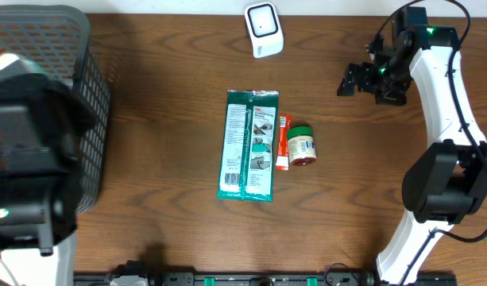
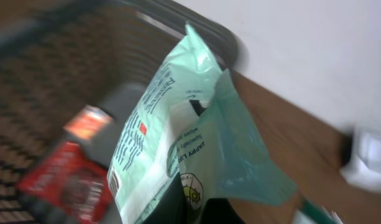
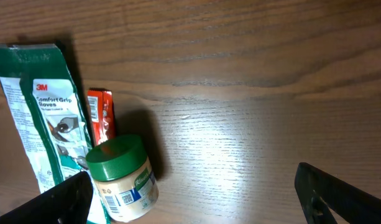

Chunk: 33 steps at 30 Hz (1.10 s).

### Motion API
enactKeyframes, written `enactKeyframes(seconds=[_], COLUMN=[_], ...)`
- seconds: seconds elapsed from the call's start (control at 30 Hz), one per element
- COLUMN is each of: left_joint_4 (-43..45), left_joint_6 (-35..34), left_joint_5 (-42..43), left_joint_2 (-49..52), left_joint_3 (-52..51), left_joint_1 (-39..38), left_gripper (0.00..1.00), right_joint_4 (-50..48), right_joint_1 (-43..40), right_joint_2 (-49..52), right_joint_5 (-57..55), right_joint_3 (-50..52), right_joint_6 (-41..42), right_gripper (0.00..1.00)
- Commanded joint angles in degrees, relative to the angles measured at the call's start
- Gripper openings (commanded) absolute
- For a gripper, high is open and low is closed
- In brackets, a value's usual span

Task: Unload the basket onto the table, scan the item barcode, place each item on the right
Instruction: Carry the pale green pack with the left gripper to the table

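The jaws of my left gripper (image 2: 196, 214) are closed tight on the bottom of a pale green pouch (image 2: 171, 124). The pouch stands up out of them, crumpled and leaning, its printed face towards my wrist camera. Behind it is the dark mesh basket (image 2: 53, 74), with a red packet (image 2: 66, 180) lying inside. The white scanner (image 2: 367, 158) sits on the table (image 2: 289, 143) off to the right, well apart from the pouch.

My right gripper (image 3: 196, 199) hangs over bare wood with its jaws spread wide and nothing between them. Near its left finger lie a green-lidded jar (image 3: 119, 177), an orange box (image 3: 102, 115) and a green glove pack (image 3: 38, 112), side by side.
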<state>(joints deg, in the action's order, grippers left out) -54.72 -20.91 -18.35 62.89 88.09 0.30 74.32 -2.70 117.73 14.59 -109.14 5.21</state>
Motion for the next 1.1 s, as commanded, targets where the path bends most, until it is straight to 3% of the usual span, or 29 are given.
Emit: enactKeyframes(seconds=[0.0,0.3,0.47,0.73,1.0,1.03,1.07], left_joint_4=[-1.6,-2.2,0.7,7.8,11.2,11.2,11.1], left_joint_6=[-5.0,-15.9,-17.4,-17.6,-17.6,-17.6,-17.5], left_joint_5=[-0.1,-0.1,-0.1,-0.1,-0.1,-0.1,-0.1], left_joint_2=[3.9,18.7,31.3,46.1,51.0,51.1,51.1], left_joint_3=[-1.5,-8.0,-8.3,-8.3,-8.3,-8.3,-8.3], left_joint_1=[-9.8,-25.2,-29.9,-31.1,-31.1,-31.1,-31.1], left_gripper=[0.07,0.07,0.07,0.07,0.08,0.27,0.55], right_joint_4=[0.0,0.0,0.0,0.0,0.0,0.0,0.0], right_joint_1=[-0.2,-0.2,-0.2,-0.2,-0.2,-0.2,-0.2], right_joint_2=[-0.1,-0.1,-0.1,-0.1,-0.1,-0.1,-0.1], right_joint_5=[0.2,0.2,0.2,0.3,0.3,0.2,0.3], right_joint_3=[-0.9,-0.9,-0.9,-0.9,-0.9,-0.9,-0.9], right_joint_6=[-0.1,-0.1,-0.1,-0.1,-0.1,-0.1,-0.1], right_gripper=[0.99,0.99,0.99,0.99,0.99,0.99,0.99])
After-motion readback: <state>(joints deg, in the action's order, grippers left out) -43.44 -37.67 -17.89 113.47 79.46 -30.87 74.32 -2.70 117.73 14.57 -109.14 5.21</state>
